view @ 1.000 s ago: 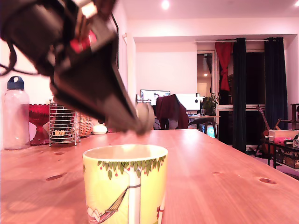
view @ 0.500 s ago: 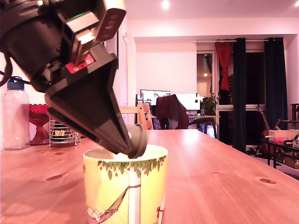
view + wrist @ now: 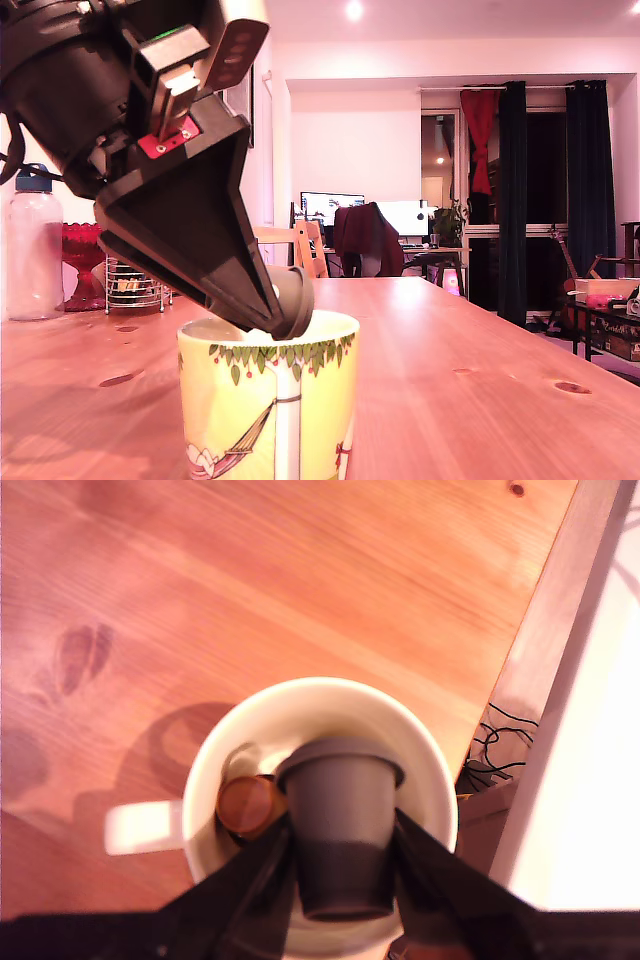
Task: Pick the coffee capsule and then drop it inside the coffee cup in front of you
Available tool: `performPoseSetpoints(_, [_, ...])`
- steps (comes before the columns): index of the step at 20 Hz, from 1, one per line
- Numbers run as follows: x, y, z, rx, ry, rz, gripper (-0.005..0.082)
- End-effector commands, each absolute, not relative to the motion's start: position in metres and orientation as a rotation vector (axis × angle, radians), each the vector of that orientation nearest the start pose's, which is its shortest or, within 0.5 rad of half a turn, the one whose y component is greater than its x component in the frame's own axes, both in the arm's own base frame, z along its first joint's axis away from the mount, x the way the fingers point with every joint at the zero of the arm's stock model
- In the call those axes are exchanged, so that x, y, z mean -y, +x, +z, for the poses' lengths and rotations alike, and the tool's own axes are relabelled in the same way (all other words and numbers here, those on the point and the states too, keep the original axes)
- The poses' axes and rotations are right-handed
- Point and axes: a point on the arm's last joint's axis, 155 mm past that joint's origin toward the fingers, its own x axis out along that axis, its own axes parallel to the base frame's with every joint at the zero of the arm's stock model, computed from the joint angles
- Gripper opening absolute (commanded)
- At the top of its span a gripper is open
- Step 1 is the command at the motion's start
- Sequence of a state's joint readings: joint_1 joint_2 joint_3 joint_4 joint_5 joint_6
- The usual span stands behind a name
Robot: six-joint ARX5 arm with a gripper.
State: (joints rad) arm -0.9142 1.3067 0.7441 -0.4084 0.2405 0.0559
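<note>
The coffee cup [image 3: 268,400], pale yellow with a leaf band at the rim, stands at the near edge of the wooden table [image 3: 480,360]. My gripper [image 3: 275,310] reaches down to the cup's mouth, shut on a dark grey coffee capsule [image 3: 292,298]. The wrist view shows that capsule [image 3: 340,825] held between the two black fingers [image 3: 250,875], right over the cup's white inside [image 3: 310,705]. A brown capsule [image 3: 247,805] lies inside the cup beside it. The cup's handle [image 3: 142,827] sticks out to one side.
At the exterior view's left stand a clear water bottle [image 3: 32,245], a red bowl [image 3: 85,250] and a wire rack [image 3: 135,272]. A wooden chair [image 3: 300,250] is behind the table. The table edge [image 3: 545,650] runs close beside the cup, with cables [image 3: 495,745] on the floor below.
My gripper has come down and toward the cup with the grey capsule, from above the rim to the cup's mouth. It has barely moved over the last half second.
</note>
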Motion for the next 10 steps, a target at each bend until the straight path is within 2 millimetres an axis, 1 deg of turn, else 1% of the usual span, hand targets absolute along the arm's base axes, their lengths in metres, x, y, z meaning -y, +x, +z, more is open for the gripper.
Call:
performPoseSetpoints(1, [0.2918, 0.1687, 0.0766, -0.932, 0.386, -1.091, 0.0166])
performPoseSetpoints(2, [0.2918, 0.1688, 0.0767, -0.932, 0.386, -1.092, 0.0167])
performPoseSetpoints(3, [0.2920, 0.1688, 0.0769, -0.931, 0.386, -1.092, 0.0206])
performPoseSetpoints(4, [0.2923, 0.1691, 0.0776, -0.930, 0.384, -1.092, 0.0346])
performPoseSetpoints(5, [0.2928, 0.1694, 0.0788, -0.929, 0.382, -1.091, 0.0536])
performPoseSetpoints(6, [0.2927, 0.1702, 0.0808, -0.934, 0.380, -1.086, 0.0692])
performPoseSetpoints(7, [0.2920, 0.1705, 0.0821, -0.938, 0.384, -1.082, 0.0759])
performPoseSetpoints(10, [0.2925, 0.1713, 0.0859, -0.939, 0.386, -1.080, 0.0765])
